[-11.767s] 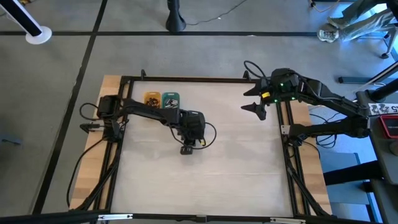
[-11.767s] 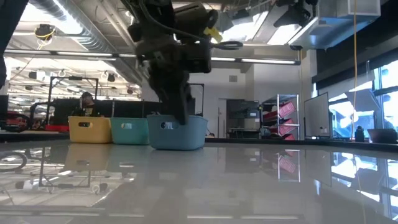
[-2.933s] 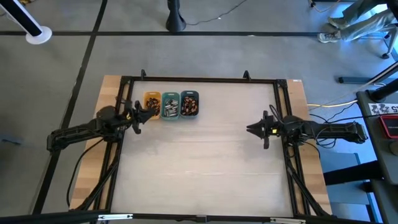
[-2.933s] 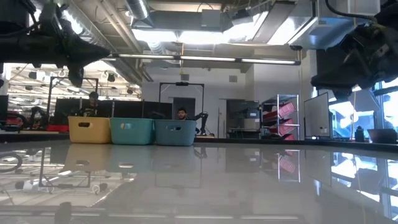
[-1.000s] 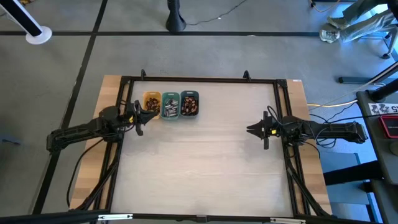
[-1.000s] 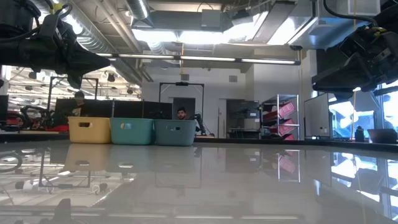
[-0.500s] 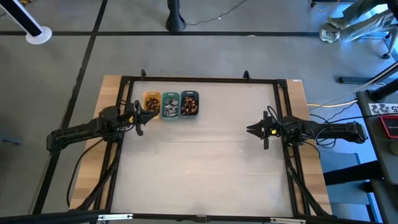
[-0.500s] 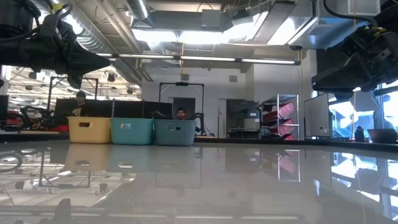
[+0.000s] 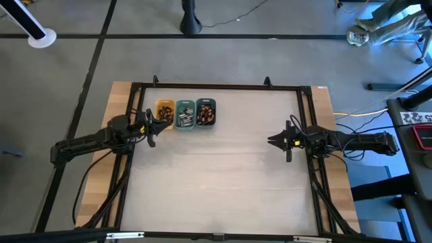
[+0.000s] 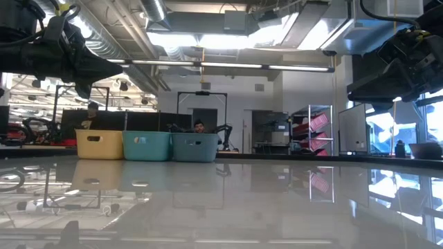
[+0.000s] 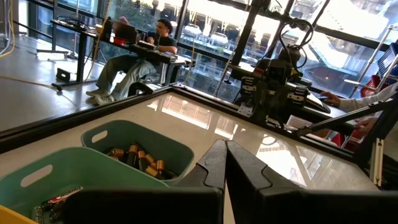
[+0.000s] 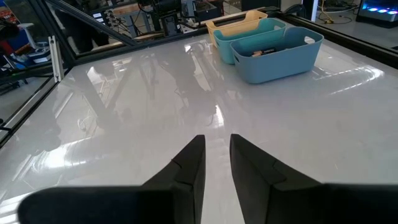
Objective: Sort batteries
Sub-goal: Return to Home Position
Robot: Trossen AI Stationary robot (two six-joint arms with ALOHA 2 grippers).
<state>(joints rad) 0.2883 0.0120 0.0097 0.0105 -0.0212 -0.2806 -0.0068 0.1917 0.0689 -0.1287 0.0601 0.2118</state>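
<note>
Three small trays stand in a row on the table at its far left: yellow (image 9: 165, 110), green (image 9: 184, 115) and grey-blue (image 9: 206, 113). Batteries (image 9: 206, 116) lie inside them, copper-dark ones (image 11: 138, 159) in the grey-blue tray and silvery ones in the green one. My left gripper (image 9: 164, 121) hangs shut at the table's left edge, level, just near of the yellow tray and touching nothing. At the right edge my right gripper (image 9: 273, 141) stands open by a narrow gap (image 12: 216, 162), with nothing between its fingers.
Black frame rails (image 9: 216, 86) run around the white tabletop (image 9: 223, 182). Both arms lie drawn back over the side rails. People sit at desks in the room beyond the table.
</note>
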